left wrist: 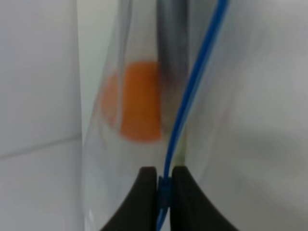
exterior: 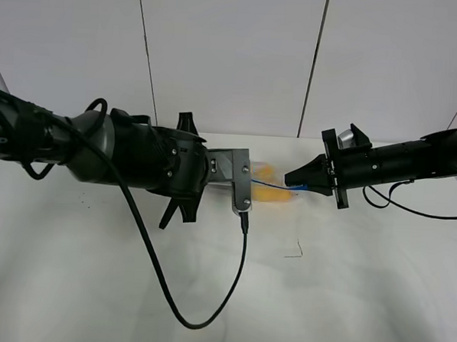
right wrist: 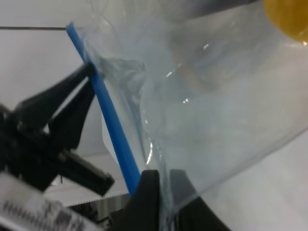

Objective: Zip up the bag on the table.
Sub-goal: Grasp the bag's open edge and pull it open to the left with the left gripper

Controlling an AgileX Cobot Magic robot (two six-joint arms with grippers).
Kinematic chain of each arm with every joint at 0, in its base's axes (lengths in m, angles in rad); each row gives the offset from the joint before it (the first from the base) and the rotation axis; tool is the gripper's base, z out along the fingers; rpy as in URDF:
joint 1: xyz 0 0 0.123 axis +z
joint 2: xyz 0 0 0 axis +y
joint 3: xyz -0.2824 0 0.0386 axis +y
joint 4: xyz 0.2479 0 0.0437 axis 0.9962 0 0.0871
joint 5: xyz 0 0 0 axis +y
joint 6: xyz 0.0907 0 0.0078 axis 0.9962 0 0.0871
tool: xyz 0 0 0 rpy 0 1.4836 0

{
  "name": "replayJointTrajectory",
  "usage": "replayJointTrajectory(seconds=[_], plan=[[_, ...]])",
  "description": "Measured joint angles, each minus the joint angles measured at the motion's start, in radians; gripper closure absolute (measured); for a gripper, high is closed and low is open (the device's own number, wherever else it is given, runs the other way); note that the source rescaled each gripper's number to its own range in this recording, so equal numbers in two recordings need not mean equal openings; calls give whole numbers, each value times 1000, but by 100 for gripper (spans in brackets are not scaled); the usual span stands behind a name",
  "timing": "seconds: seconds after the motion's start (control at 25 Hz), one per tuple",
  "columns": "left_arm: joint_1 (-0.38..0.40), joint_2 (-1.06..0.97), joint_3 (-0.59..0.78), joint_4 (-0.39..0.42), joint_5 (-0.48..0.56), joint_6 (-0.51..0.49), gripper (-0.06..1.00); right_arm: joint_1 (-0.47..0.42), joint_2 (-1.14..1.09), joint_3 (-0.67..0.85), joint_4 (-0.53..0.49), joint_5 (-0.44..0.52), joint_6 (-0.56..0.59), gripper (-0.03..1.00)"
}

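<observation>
The clear plastic bag hangs between my two grippers above the white table, its blue zipper strip stretched between them. Orange and yellow produce shows through it. My left gripper is shut on the slider partway along the blue strip, with an orange piece behind it. My right gripper is shut on one end of the strip; in the high view the right gripper sits to the right of the bag. The left fingertips are hidden in the high view.
A black cable loops from the left arm over the table front. A small dark mark lies on the table right of centre. Pale wall panels stand behind the table.
</observation>
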Motion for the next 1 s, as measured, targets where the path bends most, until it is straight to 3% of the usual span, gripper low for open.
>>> replayJointTrajectory(seconds=[1.0], plan=[[165, 0, 0, -27, 34, 5, 94, 0, 0, 0, 6, 0, -4, 97]])
